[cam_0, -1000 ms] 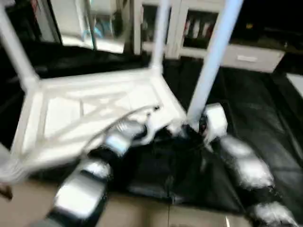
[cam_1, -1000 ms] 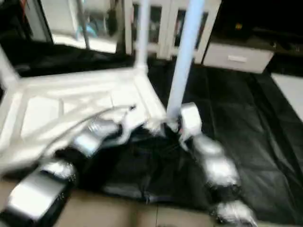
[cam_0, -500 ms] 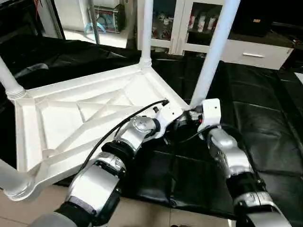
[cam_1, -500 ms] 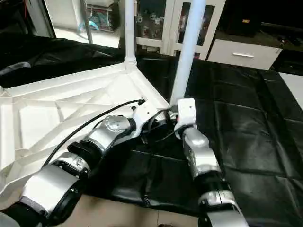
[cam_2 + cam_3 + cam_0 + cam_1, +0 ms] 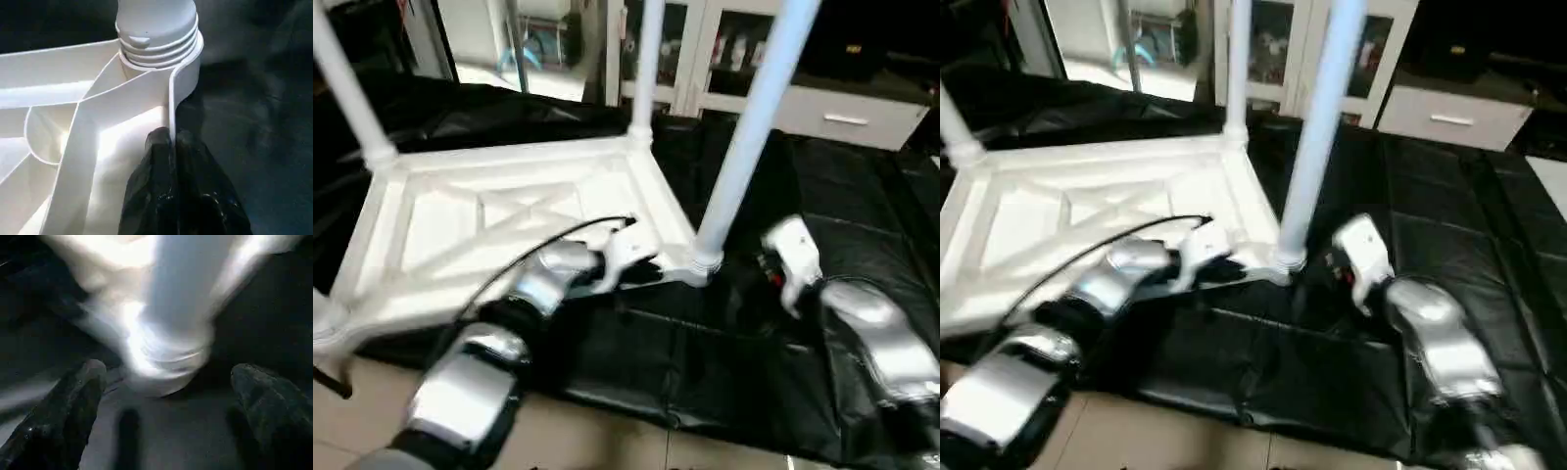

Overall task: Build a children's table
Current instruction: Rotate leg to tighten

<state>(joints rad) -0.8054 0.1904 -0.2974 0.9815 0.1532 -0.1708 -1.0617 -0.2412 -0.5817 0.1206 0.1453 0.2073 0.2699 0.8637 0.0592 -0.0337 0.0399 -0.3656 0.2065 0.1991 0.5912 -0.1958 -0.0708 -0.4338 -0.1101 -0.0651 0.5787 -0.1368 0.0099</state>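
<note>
Tabletop (image 5: 509,220) lies upside down on the black mat (image 5: 842,255), X ribs facing up. Legs stand upright in its corner sockets: near-right leg (image 5: 744,127), far-right leg (image 5: 646,69), far-left leg (image 5: 347,88). Near-left corner (image 5: 325,323) sits at the frame edge; the leg there can't be made out.

Left gripper (image 5: 171,142) is at the tabletop's near edge, just short of the near-right socket (image 5: 161,54). Its black fingers (image 5: 156,161) are pinched narrow on the thin rim wall, one inside the rim, one outside. In the head view, the left forearm (image 5: 548,279) reaches across the near edge of the tabletop, with a black cable looping over it.

Right gripper (image 5: 168,396) is spread wide, nothing between its fingers. It faces the ribbed base of the near-right leg, fingers (image 5: 73,401) either side and apart from it, no contact. In the head view, the right wrist (image 5: 788,259) hangs over the mat just right of that leg, near but clear of it.

White cabinets (image 5: 705,49) and a drawer unit (image 5: 847,117) stand behind the mat. Tiled floor (image 5: 607,446) shows along the near edge.
</note>
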